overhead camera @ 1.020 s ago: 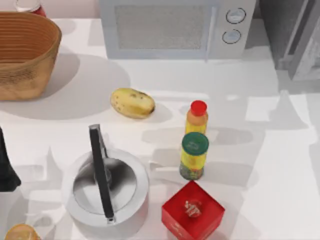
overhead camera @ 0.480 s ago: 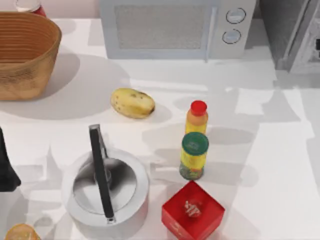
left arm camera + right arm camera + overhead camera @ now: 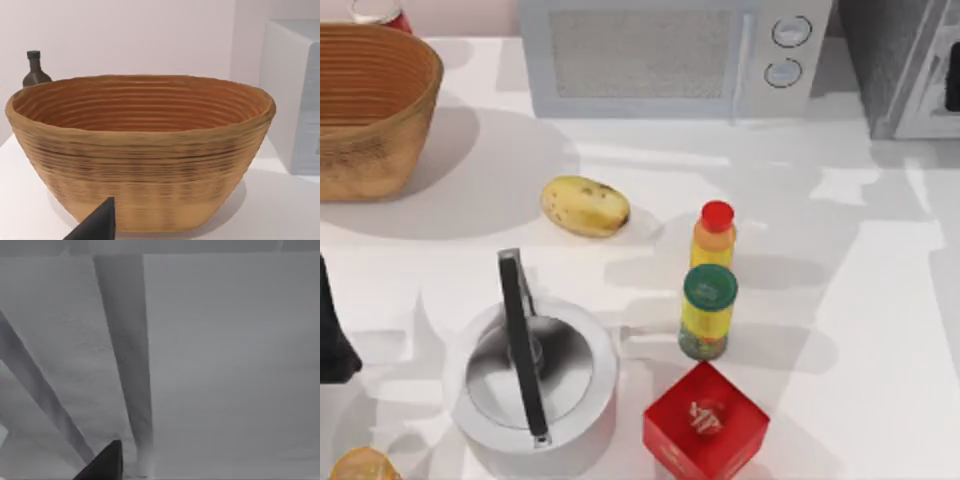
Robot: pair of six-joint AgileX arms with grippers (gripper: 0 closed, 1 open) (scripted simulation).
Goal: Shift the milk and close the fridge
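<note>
**A:** What is to be watched nearest the front of the bench (image 3: 860,300)?

**B:** The red cube (image 3: 705,420) and the steel pot (image 3: 535,375) are set well apart from the work and need not be disturbed. The left arm (image 3: 332,330) is parked at the left edge, with the left gripper (image 3: 100,225) faced toward the woven basket (image 3: 140,150). Whether that gripper is apart or together cannot be told.

**A:** And further back?

**B:** The two yellow bottles (image 3: 710,290) are stood mid-bench, beyond them the potato (image 3: 585,206), then the microwave (image 3: 660,55). None is in the door's path.

**A:** Where is the step itself done?

**B:** At the far right corner, where the fridge (image 3: 910,60) is placed. The right gripper (image 3: 102,465) is held close against a grey panel, probably the fridge door (image 3: 225,365), though that is judged from a poor view. Its state cannot be told either. The milk is presumed to be shut behind that door.

**A:** How should the closing be finished?

**B:** The push should be applied squarely to the panel, away from the hinge side, and eased until the door is seated flush, so that the cabinet is not shoved along the bench.
</note>
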